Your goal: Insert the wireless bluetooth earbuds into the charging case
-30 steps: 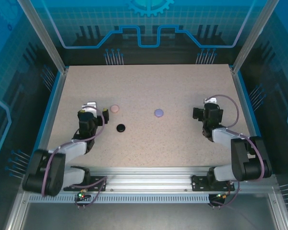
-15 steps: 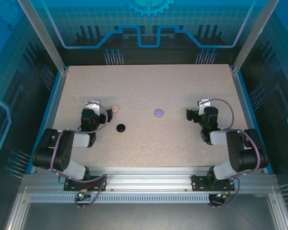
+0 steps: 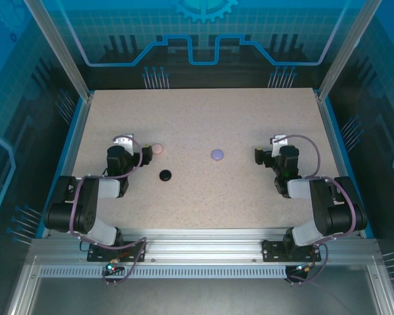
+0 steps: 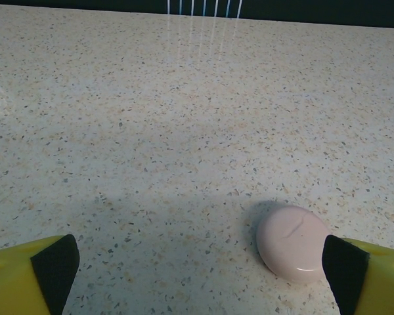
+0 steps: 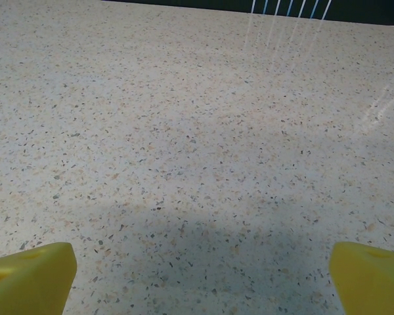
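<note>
Left gripper (image 4: 197, 275): we log yellow fingers (image 4: 20, 279) spread wide, holding nothing.
Pale pink charging case (image 4: 294, 243): closed, on the speckled table (image 3: 203, 118), just beside the finger at 3 o'clock.
Black case (image 3: 165, 175): 5 o'clock of the pink.
Lavender case (image 3: 217, 155): 9 o'clock of the right gripper (image 5: 200, 275), which is likewise spread wide and empty.

Two black arms reach out from the near edge of the speckled bench (image 3: 203, 118). The left fingers (image 3: 142, 153) sit on the left side of the bench. A pink round case (image 3: 157, 149) lies just beside them, on their right. A black round case (image 3: 165, 175) lies a little closer to the arms. A lavender round case (image 3: 217, 155) lies near the middle, well apart from the right fingers (image 3: 259, 155).
</note>
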